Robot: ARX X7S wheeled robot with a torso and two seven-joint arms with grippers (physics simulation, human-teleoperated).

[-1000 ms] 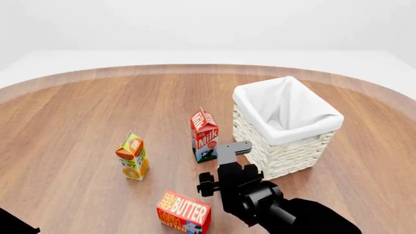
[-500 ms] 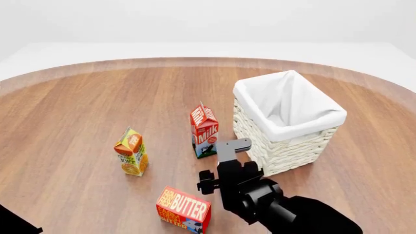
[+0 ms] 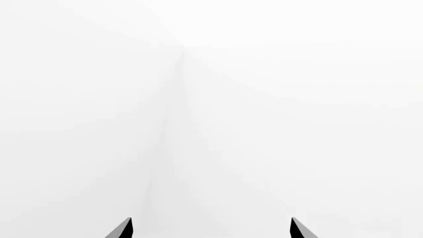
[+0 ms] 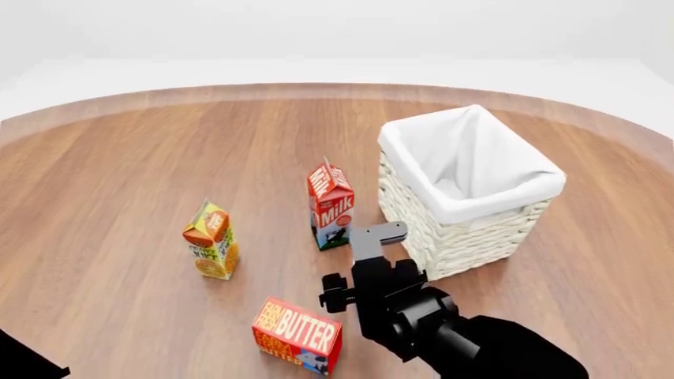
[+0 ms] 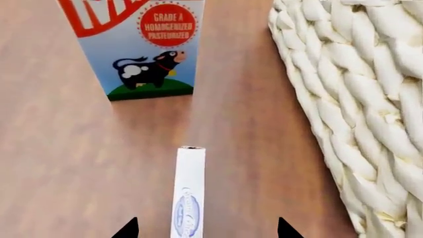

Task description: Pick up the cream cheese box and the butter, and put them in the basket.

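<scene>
The cream cheese box (image 5: 188, 193) is a thin white box with a blue oval mark. It shows edge-on in the right wrist view, between my right gripper's (image 5: 206, 230) wide-apart fingertips, on the wood. That gripper (image 4: 377, 241) is open between the milk carton and the basket (image 4: 463, 229); the basket's woven wall (image 5: 357, 99) is close beside it. The butter (image 4: 298, 335) lies on the table near the front, left of my right arm. My left gripper (image 3: 210, 229) is open and empty, facing blank white; only a bit of that arm (image 4: 21, 365) shows in the head view.
A milk carton (image 4: 331, 205) stands just left of the basket, straight ahead of the right gripper (image 5: 142, 47). An orange juice carton (image 4: 211, 241) stands farther left. The round wooden table (image 4: 126, 158) curves away at the back.
The head view has shifted: cartons, butter and basket sit a little higher in the picture. My right gripper stays open in about the same spot.
</scene>
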